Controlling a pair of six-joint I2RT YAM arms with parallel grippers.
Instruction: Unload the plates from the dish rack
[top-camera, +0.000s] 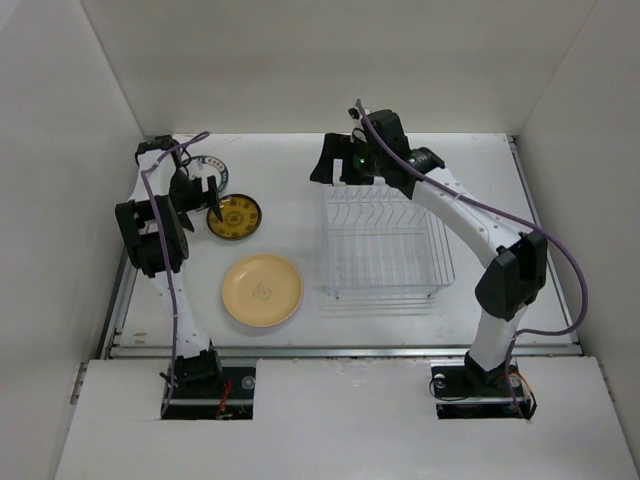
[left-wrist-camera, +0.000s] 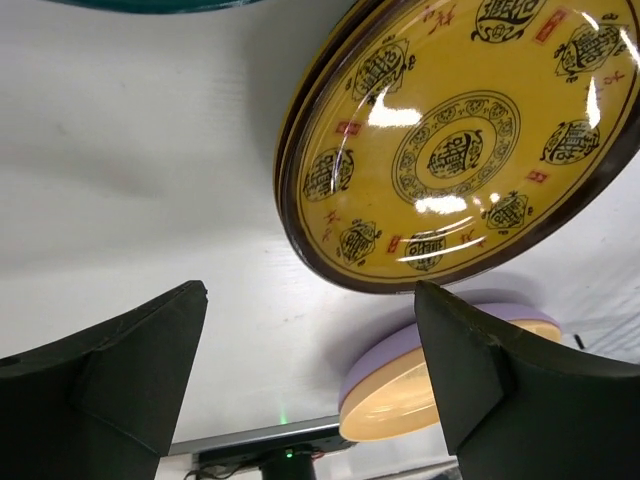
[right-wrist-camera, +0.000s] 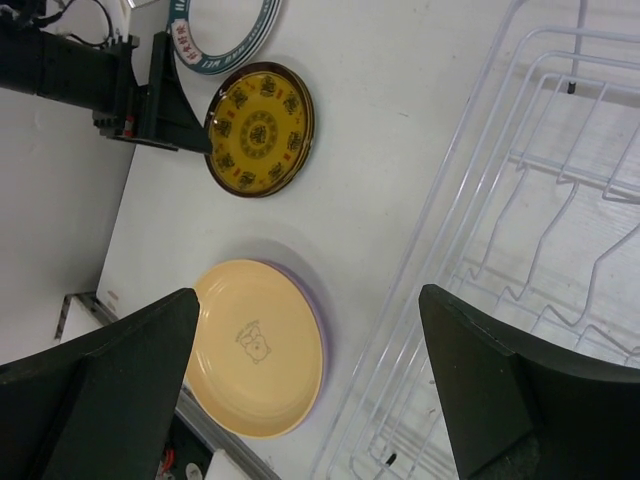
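The wire dish rack (top-camera: 385, 245) stands right of centre with no plate in its slots; it also shows in the right wrist view (right-wrist-camera: 540, 250). A pale yellow plate (top-camera: 262, 290) with a lavender underside lies near the front. A brown-and-yellow patterned plate (top-camera: 235, 217) lies flat at the left and fills the left wrist view (left-wrist-camera: 455, 140). A white plate with a dark patterned rim (right-wrist-camera: 225, 35) lies behind it. My left gripper (top-camera: 200, 198) is open and empty just beside the brown-and-yellow plate. My right gripper (top-camera: 342, 172) is open and empty above the rack's far left corner.
White walls close in the table on the left, back and right. A metal rail (top-camera: 340, 350) runs along the table's front edge. The left arm (top-camera: 155, 235) stands close to the left wall.
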